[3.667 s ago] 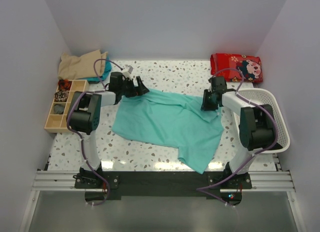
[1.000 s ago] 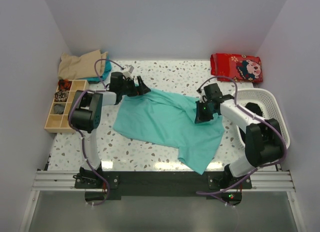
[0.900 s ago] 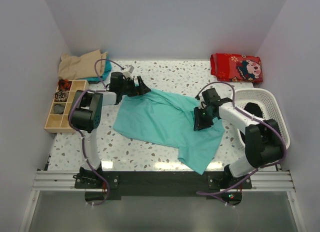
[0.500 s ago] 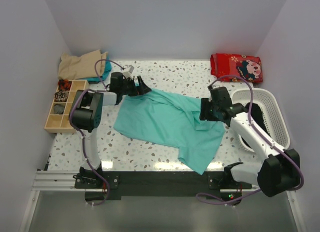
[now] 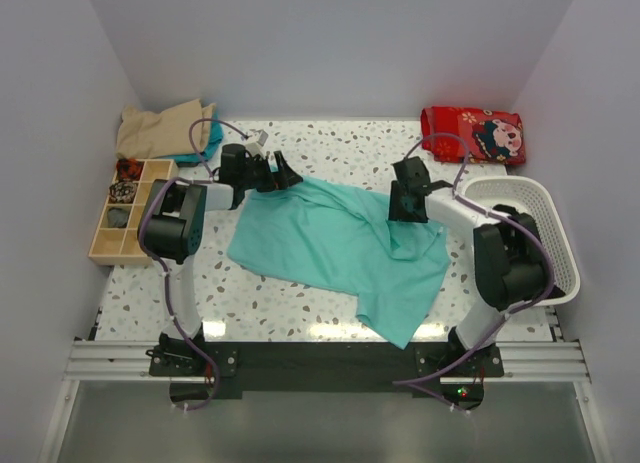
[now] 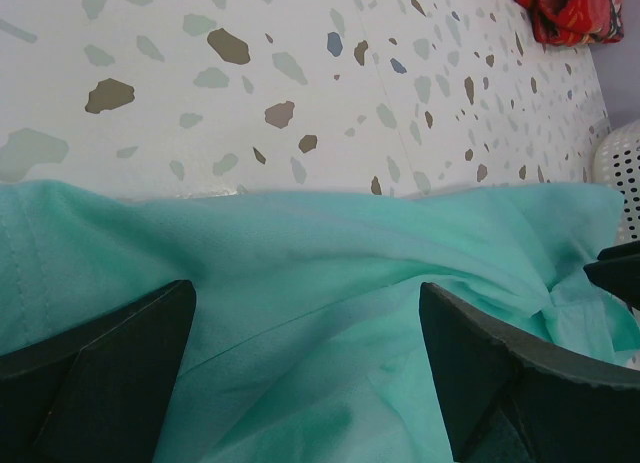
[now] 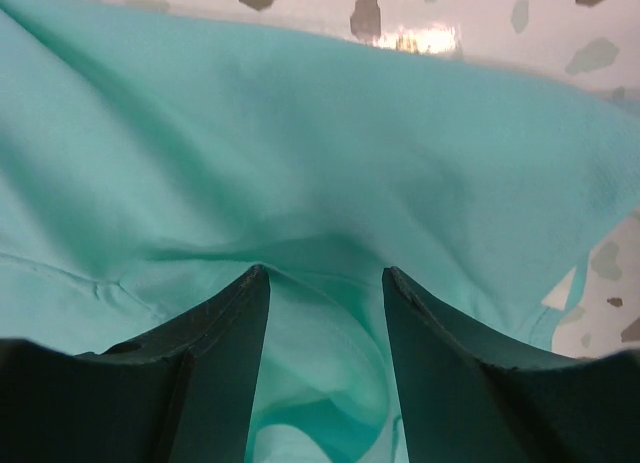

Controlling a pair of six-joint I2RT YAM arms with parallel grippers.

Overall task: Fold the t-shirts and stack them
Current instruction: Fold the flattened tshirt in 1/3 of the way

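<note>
A teal-green t-shirt [image 5: 335, 245] lies spread and rumpled on the speckled table. My left gripper [image 5: 281, 173] rests at the shirt's back left corner. In the left wrist view it [image 6: 305, 318] stands wide open, with the teal fabric [image 6: 300, 253] lying loose between its fingers. My right gripper [image 5: 399, 207] sits over the shirt's back right edge. Its fingers [image 7: 240, 313] are partly apart, and a raised fold of the tee [image 7: 325, 323] lies between them unclamped. A tan t-shirt [image 5: 160, 129] lies bunched at the back left corner.
A wooden compartment box [image 5: 112, 235] sits at the left edge. A red patterned cloth [image 5: 472, 133] lies at the back right. A white perforated basket [image 5: 555, 243] stands at the right, close beside my right arm. A teal scrap [image 5: 213, 139] pokes out from under the tan shirt.
My right gripper was shut on the tee's right side a second ago. It has opened, let the fabric go and shifted toward the back edge. The left arm has not moved.
</note>
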